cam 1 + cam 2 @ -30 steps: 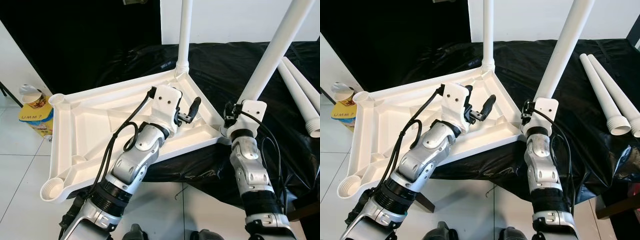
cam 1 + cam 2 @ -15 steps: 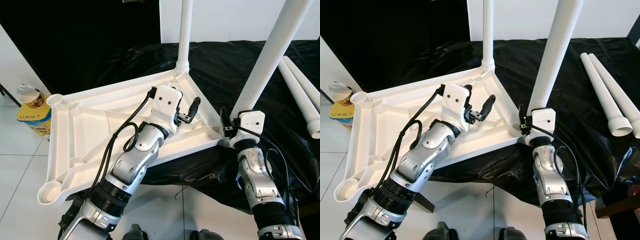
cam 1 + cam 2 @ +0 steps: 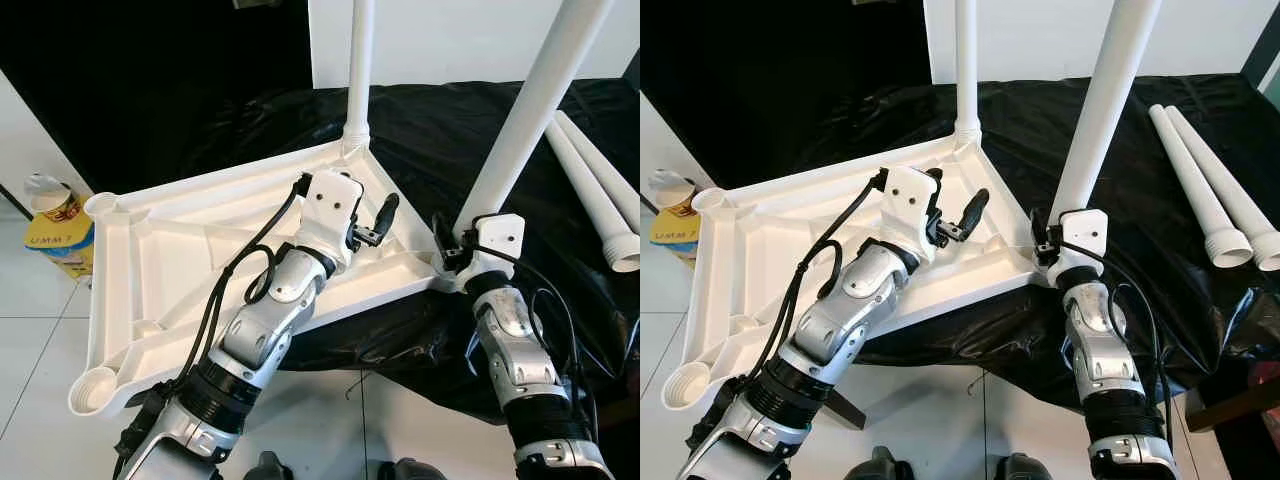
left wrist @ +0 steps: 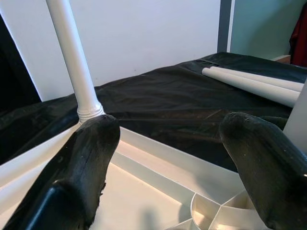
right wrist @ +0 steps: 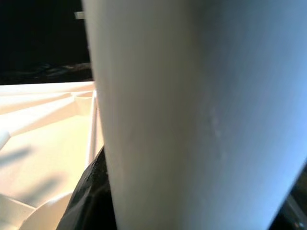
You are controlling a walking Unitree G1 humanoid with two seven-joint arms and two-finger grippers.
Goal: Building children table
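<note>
Now the right gripper [image 3: 1052, 243] clamps its jaws on the white leg [image 3: 1100, 110] at the upturned tabletop's [image 3: 770, 240] corner, while the left gripper [image 3: 372, 222] hovers jaws apart over it.

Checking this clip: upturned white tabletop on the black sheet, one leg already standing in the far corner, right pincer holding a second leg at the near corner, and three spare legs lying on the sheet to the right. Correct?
Not quite: two spare legs lie on the black sheet, not three, as the right eye view shows. The rest holds: the upturned tabletop, one leg standing in the far corner, and the right pincer holding a second leg at the near corner.
</note>
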